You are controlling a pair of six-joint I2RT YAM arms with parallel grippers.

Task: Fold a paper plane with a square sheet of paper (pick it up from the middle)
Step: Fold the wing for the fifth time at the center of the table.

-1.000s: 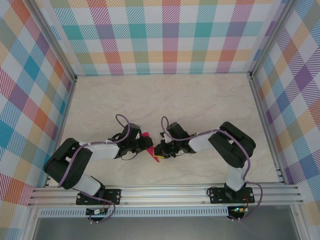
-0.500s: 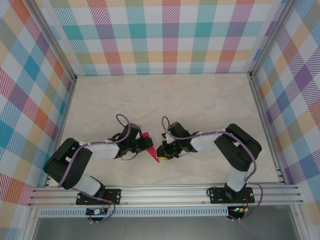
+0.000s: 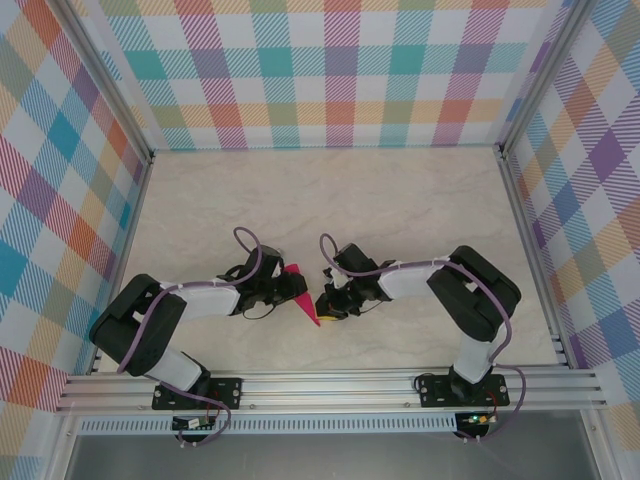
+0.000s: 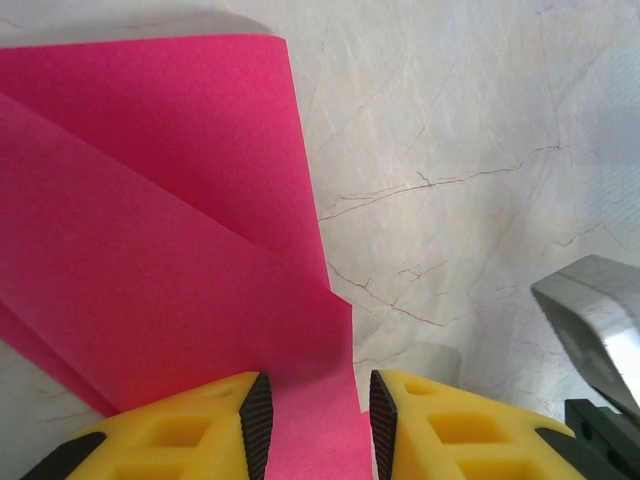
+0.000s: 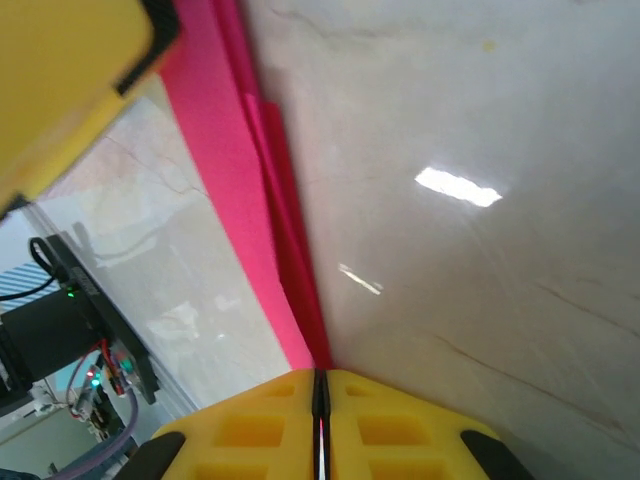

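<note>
The sheet of paper (image 3: 308, 310) is folded into a narrow magenta-pink pointed shape and sits between the two grippers at the table's near middle. My left gripper (image 3: 288, 292) reaches it from the left. In the left wrist view the paper (image 4: 150, 250) has layered diagonal folds, and a strip of it runs between the left gripper's (image 4: 320, 425) black pads, which stand apart. My right gripper (image 3: 325, 303) comes from the right. In the right wrist view it (image 5: 321, 385) is shut on the paper's (image 5: 225, 180) creased edge, with pink showing in the slit.
The marble-look table (image 3: 400, 210) stretches bare behind the arms. Checked walls with metal posts (image 3: 520, 200) close it in on three sides. An aluminium rail (image 3: 330, 385) runs along the near edge. The left gripper's yellow finger (image 5: 70, 80) hangs close above the paper.
The right gripper's jaws have closed a little tighter on the paper's edge, and its wrist has shifted slightly right. The left arm has stayed still.
</note>
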